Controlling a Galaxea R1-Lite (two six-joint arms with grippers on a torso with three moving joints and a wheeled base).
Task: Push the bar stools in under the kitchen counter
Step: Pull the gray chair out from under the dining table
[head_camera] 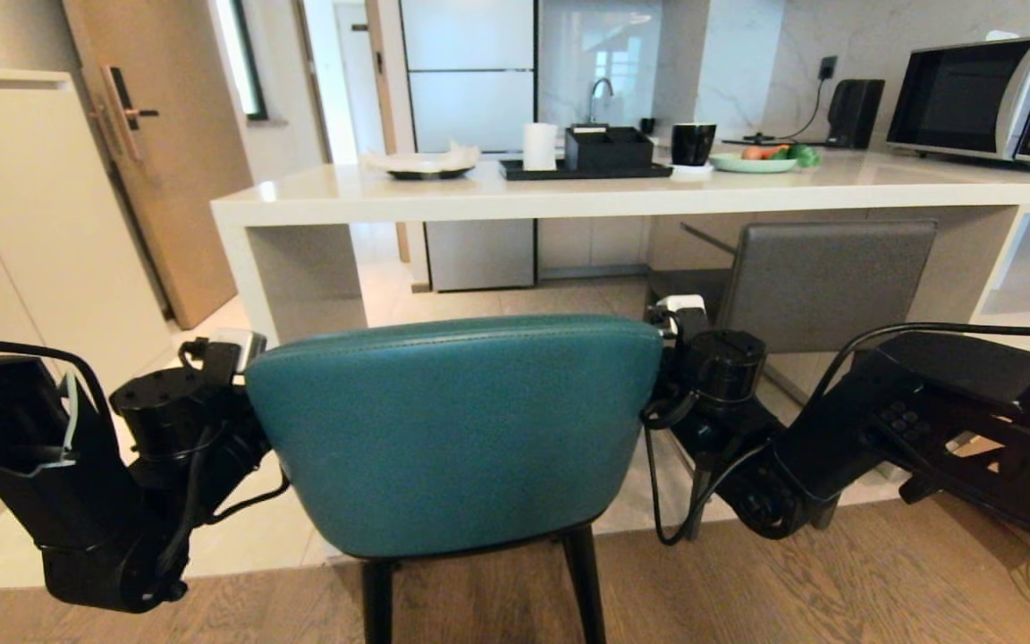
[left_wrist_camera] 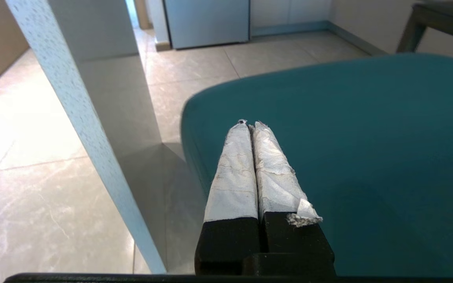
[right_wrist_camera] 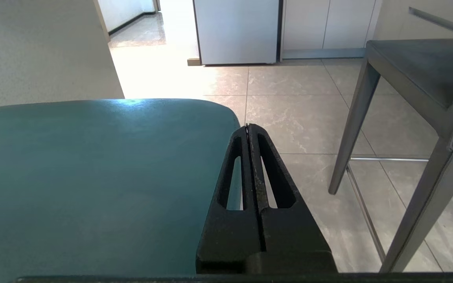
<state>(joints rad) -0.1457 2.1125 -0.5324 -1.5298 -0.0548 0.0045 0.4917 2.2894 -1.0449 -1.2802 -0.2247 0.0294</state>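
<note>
Teal stool [head_camera: 452, 429] stands out in front of the tabletop [head_camera: 569, 192], its curved padded back facing the head camera and its seat short of the slab's edge; the thin black legs are cut off at the bottom of that view. No writing can be read anywhere — the microwave [head_camera: 989, 98] keypad is too small to make out. The left tool [left_wrist_camera: 252, 129] has its tape-wrapped fingers pressed together, holding nothing, tips over the seat's edge just beside the tabletop's speckled end panel [left_wrist_camera: 77, 102]. The right tool [right_wrist_camera: 248, 129] is likewise closed and empty, its slotted black fingers at the seat's other edge. In the head view both tools are hidden behind the stool's back; only the wrists show at either side. The grey stool [head_camera: 823, 282], square-backed with tapered legs, sits partly under the tabletop, to the right. On the smooth stone-look slab are a black tray [head_camera: 582, 170], a black mug [head_camera: 692, 143] and a green plate [head_camera: 752, 163] of food.
</note>
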